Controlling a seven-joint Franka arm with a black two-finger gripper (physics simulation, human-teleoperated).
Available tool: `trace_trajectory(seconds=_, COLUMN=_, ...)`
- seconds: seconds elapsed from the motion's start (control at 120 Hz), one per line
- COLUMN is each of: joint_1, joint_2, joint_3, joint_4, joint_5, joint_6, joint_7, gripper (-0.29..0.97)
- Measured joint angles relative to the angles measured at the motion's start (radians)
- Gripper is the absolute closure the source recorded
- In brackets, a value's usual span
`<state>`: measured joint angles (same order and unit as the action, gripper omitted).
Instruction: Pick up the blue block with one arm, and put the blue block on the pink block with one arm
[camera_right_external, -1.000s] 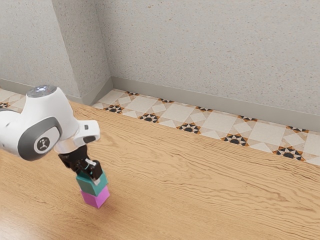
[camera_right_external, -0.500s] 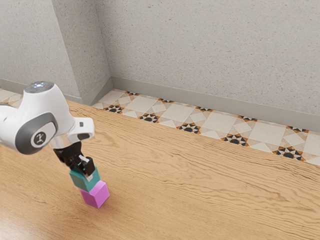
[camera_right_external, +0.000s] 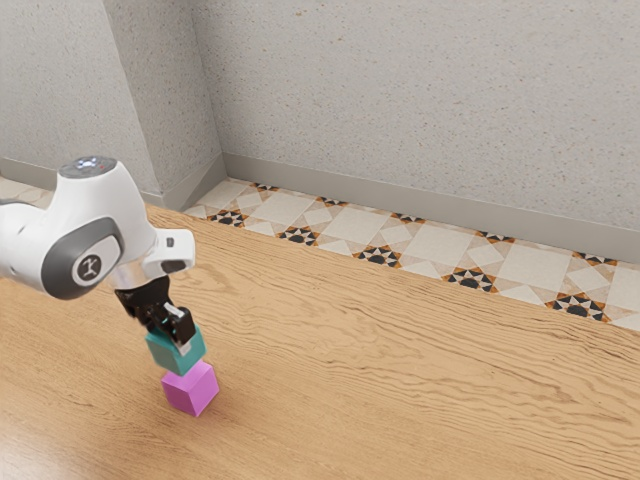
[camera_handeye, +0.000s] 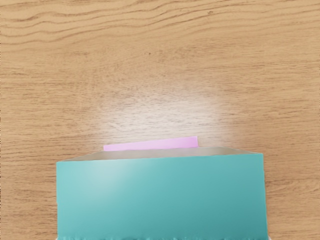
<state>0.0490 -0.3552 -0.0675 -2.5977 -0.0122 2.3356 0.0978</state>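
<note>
- While the blue block (camera_right_external: 176, 351) is clenched between the black fingers of the gripper (camera_right_external: 170, 330), it is held just above the pink block (camera_right_external: 190, 388), offset toward 11 o'clock of it in the exterior view. Whether the two blocks touch cannot be told.
- In the wrist view the blue block (camera_handeye: 160, 197) is seen close under the hand, and a thin strip of the pink block (camera_handeye: 151, 144) is seen past its far edge.
- The placing step is judged to be in hand and not yet done, since the held block is not squarely over the lower one.
- The block is best shifted toward 5 o'clock until the pink strip is covered and the edges are lined up.
- A slight tilt is seen in the held block, and it should be levelled before contact is made.
- A slow, straight descent is advised. The fingers are best opened only once the faces meet flat, and the hand is then best drawn straight up so that nothing is dragged.
- The table (camera_right_external: 400, 380) is made of pale, smooth wood with a wavy grain, and a bright sheen is seen on it near the blocks.
- Toward 1 o'clock of the blocks, a patterned tiled floor (camera_right_external: 450, 250) is bounded by a grey baseboard (camera_right_external: 430, 205) and a speckled wall (camera_right_external: 420, 90).
</note>
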Motion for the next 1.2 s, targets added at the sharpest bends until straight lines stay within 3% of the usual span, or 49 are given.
trace_trajectory(seconds=0.508, joint_1=0.000, joint_2=0.015, joint_3=0.014, joint_4=0.009, joint_5=0.011, joint_6=0.003, joint_7=0.016, gripper=0.32)
trace_trajectory(seconds=0.783, joint_1=0.000, joint_2=0.013, joint_3=0.011, joint_4=0.009, joint_5=0.005, joint_6=0.007, joint_7=0.029, gripper=0.09)
trace_trajectory(seconds=1.2, joint_1=0.000, joint_2=-0.013, joint_3=0.008, joint_4=0.071, joint_5=-0.001, joint_6=-0.076, joint_7=0.061, gripper=0.01)
